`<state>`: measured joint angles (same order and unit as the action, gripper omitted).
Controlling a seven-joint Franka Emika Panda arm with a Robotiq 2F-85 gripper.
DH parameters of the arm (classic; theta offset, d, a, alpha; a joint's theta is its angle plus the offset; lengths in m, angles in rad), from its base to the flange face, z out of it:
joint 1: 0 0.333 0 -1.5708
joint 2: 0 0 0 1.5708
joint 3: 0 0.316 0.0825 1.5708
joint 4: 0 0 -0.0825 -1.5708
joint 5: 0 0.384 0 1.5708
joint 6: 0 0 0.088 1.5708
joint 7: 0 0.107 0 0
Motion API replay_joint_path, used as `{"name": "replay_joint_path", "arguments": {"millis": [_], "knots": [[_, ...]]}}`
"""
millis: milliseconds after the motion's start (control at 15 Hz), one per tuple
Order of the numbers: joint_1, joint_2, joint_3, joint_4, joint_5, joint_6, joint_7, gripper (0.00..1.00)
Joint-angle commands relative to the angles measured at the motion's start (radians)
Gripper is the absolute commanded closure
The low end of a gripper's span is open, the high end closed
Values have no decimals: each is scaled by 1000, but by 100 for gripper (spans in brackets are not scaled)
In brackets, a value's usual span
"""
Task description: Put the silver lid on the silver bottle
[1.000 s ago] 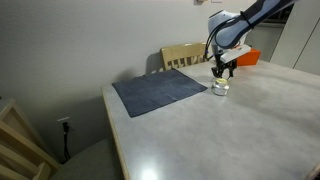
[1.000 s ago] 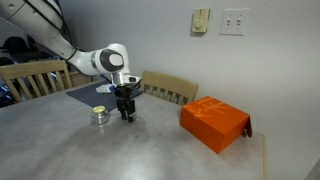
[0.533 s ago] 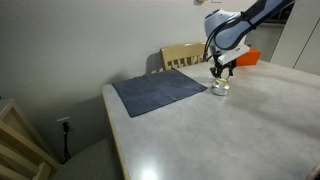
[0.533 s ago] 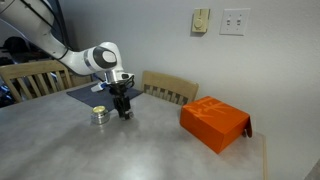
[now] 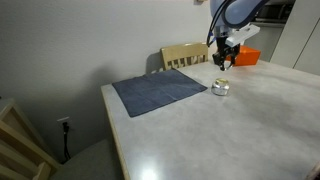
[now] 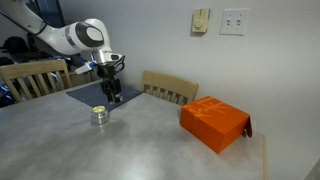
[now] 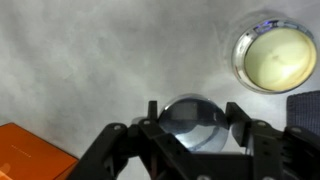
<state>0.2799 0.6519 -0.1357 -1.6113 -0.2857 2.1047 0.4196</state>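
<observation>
The silver bottle (image 6: 100, 115) is a small squat shiny container with a pale yellowish top, standing on the grey table; it also shows in an exterior view (image 5: 221, 87) and at the wrist view's upper right (image 7: 274, 57). My gripper (image 6: 112, 95) hangs above and just beside the bottle, lifted off the table. It is shut on the silver lid (image 7: 194, 123), a round shiny disc held between the two fingers. In an exterior view my gripper (image 5: 225, 62) is above the bottle.
An orange box (image 6: 214, 122) lies on the table, also in the wrist view's lower left corner (image 7: 30, 152). A dark grey cloth (image 5: 158, 90) lies flat near the bottle. Wooden chairs (image 6: 168, 90) stand behind the table.
My gripper has risen from the table with the lid in it and moved towards the bottle. The bottle has not moved.
</observation>
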Motion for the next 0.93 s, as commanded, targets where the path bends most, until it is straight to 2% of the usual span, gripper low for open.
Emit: {"name": "replay_joint_path", "arguments": {"millis": [0,333,467,533,600,867], "knots": [[-42,-106,68,-105,18,13,-99,57],[-81,-74,130,-63,129,-87,-153,57],[-85,-60,132,-53,143,-124,-158,57],[-66,-67,121,-59,116,-86,-122,57],[-66,-63,121,-59,116,-89,-121,32],[-64,-63,122,-56,116,-88,-120,32]]}}
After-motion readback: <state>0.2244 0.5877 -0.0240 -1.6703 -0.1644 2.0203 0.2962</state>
